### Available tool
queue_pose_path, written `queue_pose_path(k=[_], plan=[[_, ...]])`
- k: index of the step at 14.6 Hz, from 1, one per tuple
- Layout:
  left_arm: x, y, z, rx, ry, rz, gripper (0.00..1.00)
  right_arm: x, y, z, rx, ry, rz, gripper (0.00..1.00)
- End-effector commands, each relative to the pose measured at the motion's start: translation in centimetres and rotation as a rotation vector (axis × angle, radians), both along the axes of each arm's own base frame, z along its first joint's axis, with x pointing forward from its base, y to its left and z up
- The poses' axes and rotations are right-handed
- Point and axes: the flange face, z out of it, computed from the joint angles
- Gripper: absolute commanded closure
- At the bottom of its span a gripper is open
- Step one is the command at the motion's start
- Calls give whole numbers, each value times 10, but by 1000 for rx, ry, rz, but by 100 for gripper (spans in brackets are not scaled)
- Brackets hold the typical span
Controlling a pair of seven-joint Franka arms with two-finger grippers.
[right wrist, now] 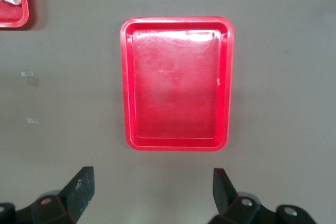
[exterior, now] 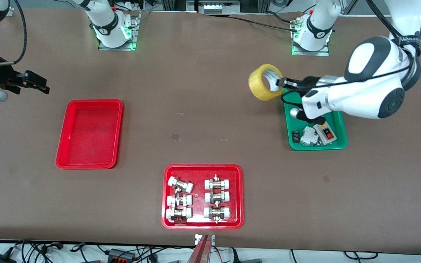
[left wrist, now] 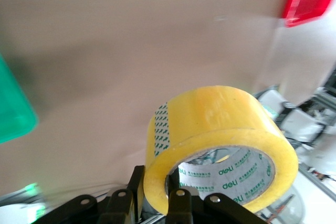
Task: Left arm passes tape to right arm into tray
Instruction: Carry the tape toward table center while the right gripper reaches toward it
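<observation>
While the left gripper (exterior: 283, 83) clamps the tape (exterior: 265, 82) through its wall, aloft beside the green tray (exterior: 342, 140), carry the roll level toward mid-table. The right gripper (exterior: 31, 82) waits spread wide over the table, near the empty red tray (exterior: 89, 164); present the roll's free rim to it.

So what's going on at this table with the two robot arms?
The left gripper is shut on a wide roll of yellowish packing tape, held in the air over the brown table beside the green plastic tray. The right gripper waits open, up in the air near the plain glossy red tray, which holds nothing yet. A second red tray with white-capped metal fittings sits nearest the front camera.
</observation>
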Motion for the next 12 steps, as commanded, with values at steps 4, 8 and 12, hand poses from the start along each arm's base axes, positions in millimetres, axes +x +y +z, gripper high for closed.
queue_pose_path(k=[4,8,12], plan=[[-2,-67,62,-149,-75,8,99,24,76,-41,81,127,124,0],[-10,-107,56,-80,-4,111,99,29,129,-31,211,107,184,0],[-6,-139,61,-126,-26,250,99,23,203,-20,462,108,194,0]])
